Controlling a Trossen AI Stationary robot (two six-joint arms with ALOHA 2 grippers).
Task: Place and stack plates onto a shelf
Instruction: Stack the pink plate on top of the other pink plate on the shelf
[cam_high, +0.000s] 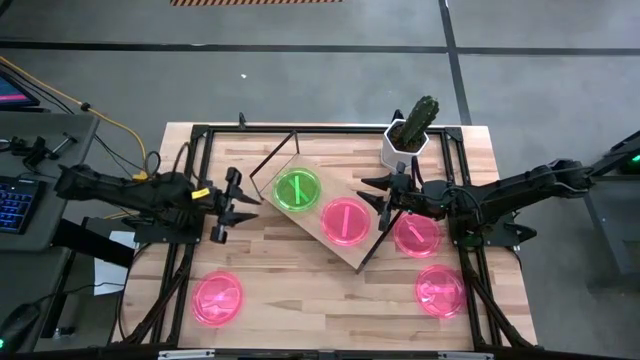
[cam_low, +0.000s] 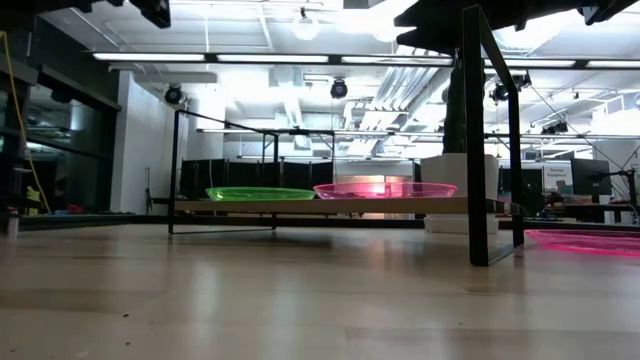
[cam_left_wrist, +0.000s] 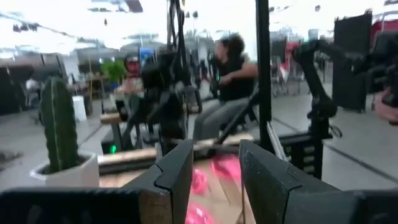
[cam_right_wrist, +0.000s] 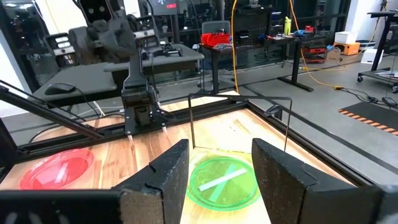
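Pink plate (cam_high: 346, 219) and green plate (cam_high: 297, 189) sit unstacked on shelf (cam_high: 322, 248); both grippers, left (cam_high: 228, 205) and right (cam_high: 388, 198), open and empty beside it — risk: nudging the frame slides plates off.

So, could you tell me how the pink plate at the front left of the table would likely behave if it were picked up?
The pink plate looks thin, translucent plastic, so probably light and slightly flexible. Its shallow, glossy rim may slip. Lying flat, it shouldn't roll.

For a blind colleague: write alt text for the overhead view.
A wooden shelf sits at an angle mid-table, holding a green plate and a pink plate. The left gripper and right gripper flank it, both open and empty. Three more pink plates lie on the table.
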